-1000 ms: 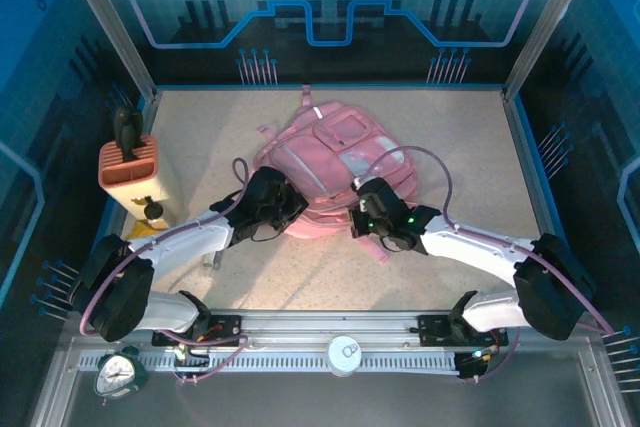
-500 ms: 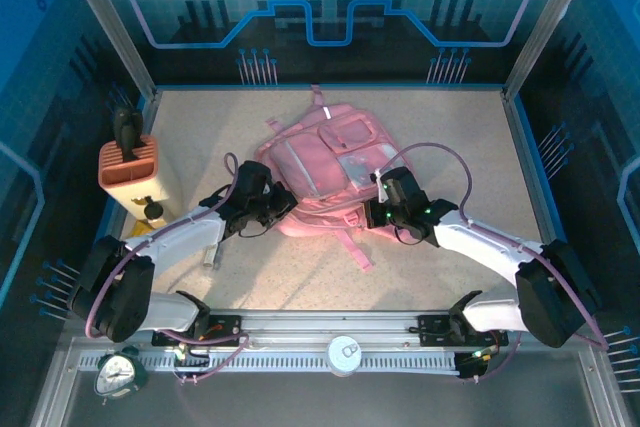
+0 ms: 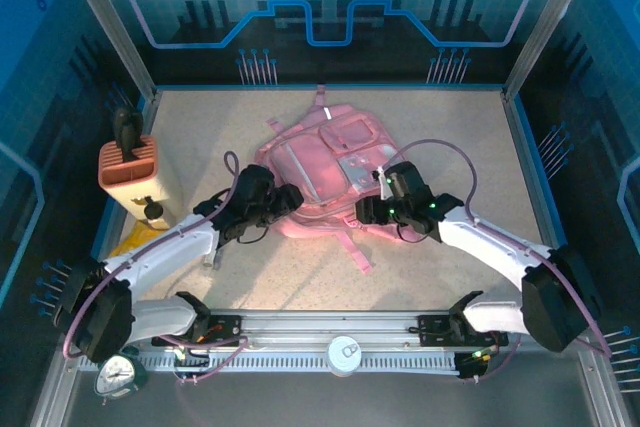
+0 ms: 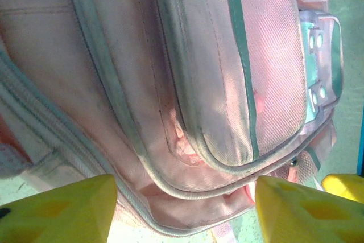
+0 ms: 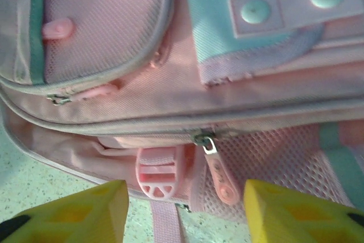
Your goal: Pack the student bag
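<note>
The pink student bag (image 3: 322, 162) lies flat mid-table, front side up, its straps trailing toward me. My left gripper (image 3: 288, 199) is at the bag's near left edge, open, the yellow fingertips (image 4: 57, 209) spread either side of the piped bottom seam (image 4: 187, 189) without holding it. My right gripper (image 3: 364, 209) is at the near right edge, also open. Between its fingertips (image 5: 301, 211) hang a pink zip pull (image 5: 220, 176) and a pink strap buckle (image 5: 156, 177), neither of them gripped.
An orange ribbed box (image 3: 128, 169) holding a dark object stands at the left wall, with a yellow item (image 3: 135, 239) in front of it. A green alarm clock (image 3: 120, 372) and a white round thing (image 3: 345, 352) sit by the front rail. Metal posts frame the table.
The bag has stayed in about the same place but turned a little, now lying flatter. The right gripper has drawn back to the right; the left one pulled left, then edged back toward the bag.
</note>
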Controlling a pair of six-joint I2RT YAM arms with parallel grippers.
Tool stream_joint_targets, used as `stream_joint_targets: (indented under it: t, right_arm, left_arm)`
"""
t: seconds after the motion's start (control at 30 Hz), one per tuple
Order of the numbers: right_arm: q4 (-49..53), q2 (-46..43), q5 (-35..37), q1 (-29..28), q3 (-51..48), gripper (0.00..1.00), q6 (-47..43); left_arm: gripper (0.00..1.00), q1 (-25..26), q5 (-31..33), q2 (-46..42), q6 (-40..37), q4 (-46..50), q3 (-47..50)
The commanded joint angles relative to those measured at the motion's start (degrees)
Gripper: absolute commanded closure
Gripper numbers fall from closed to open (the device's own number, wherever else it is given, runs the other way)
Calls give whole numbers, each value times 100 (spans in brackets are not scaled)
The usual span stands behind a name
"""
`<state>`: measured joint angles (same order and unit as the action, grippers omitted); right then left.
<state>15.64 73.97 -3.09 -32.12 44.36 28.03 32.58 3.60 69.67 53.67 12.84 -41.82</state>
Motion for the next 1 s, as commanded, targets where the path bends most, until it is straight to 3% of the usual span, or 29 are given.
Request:
stream_joint_targets:
  t: [0.0,0.2,0.33,0.63,0.97]
  right_arm:
    - [221,314,-442,65,455,40,73]
    - [146,840,-710,68,927,34,266]
    - [204,1118,-642,84,1105,36,481]
    - [-255,1475,-594,15,1318,40,997]
    - [-570,2173,-765,30,1639,61,1130]
  left_arm:
    - [24,298,774,-57,-113,520,-296]
    - [10,847,1321,264,-145,579,-634]
    - [1,1185,1734,354,-36,747,-886]
    - [1,1549,2541,662,6,1169,-1206]
    - [1,1550,2629,643,38,1140,-993]
